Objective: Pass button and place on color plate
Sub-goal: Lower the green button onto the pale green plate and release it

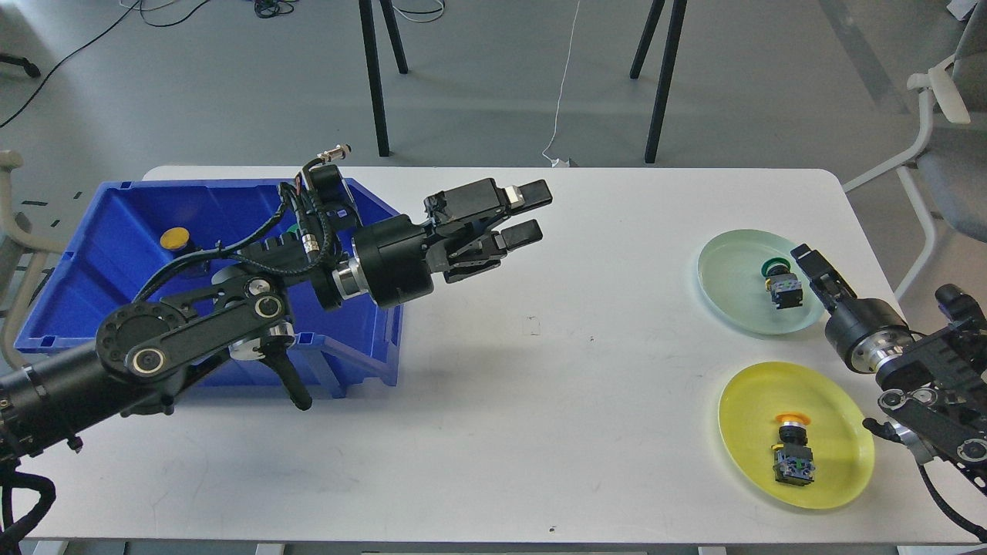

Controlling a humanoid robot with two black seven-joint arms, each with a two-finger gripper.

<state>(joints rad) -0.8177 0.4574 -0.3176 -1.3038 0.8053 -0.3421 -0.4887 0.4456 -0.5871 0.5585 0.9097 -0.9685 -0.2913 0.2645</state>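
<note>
A yellow-capped button (174, 239) waits in the blue bin (92, 308); the left gripper (532, 212) hovers over the table (501, 385), parted and empty, and should reach back squarely; the right gripper (810, 266), state unclear, sits beside the green plate (725, 285); the yellow plate (840, 455) holds its button.

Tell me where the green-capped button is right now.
In the head view it lies on the pale green plate at the table's right side, just left of the right end effector: the green-capped button.
</note>
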